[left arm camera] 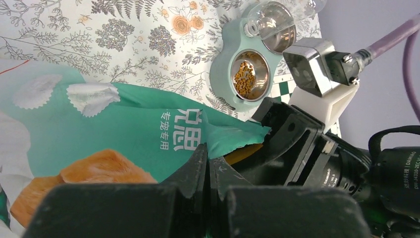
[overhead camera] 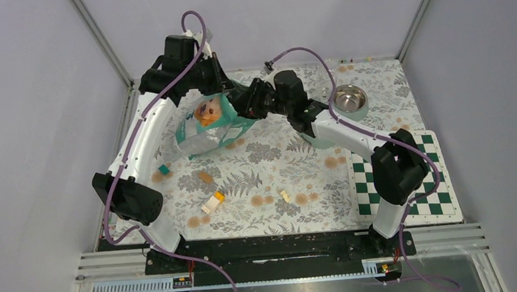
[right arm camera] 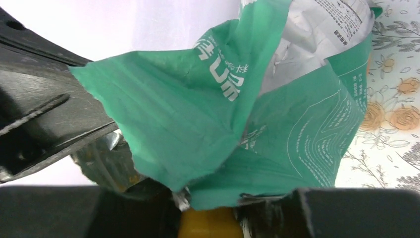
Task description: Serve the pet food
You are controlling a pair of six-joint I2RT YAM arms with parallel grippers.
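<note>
Scooping stage of serving. The teal bag (overhead camera: pixel 205 128) is held above the floral table (overhead camera: pixel 272 180), left of centre towards the far side, and is gripped at its torn top edge by the left gripper only. The left gripper (left arm camera: pixel 208 167) is closed fully, with the bag's edge pinched between its fingers. The right gripper (overhead camera: pixel 237 99) is closed part-way, and the yellow handle of a scoop appears to be clamped in it.

The pet food (left arm camera: pixel 245 74) is seen in one steel bowl of the teal double feeder (left arm camera: pixel 223 64) at the far right of the table. It forms a loose, shallow layer of small brown pellets covering part of the bowl's floor. No pellets can be made out in the other bowl (left arm camera: pixel 280 32).

A first portion is judged to have been delivered. If more is to be served, the filled scoop must be carried right, over the feeder, and tilted down slowly. The left grip must be kept so that the limp foil does not fold shut or spill.
</note>
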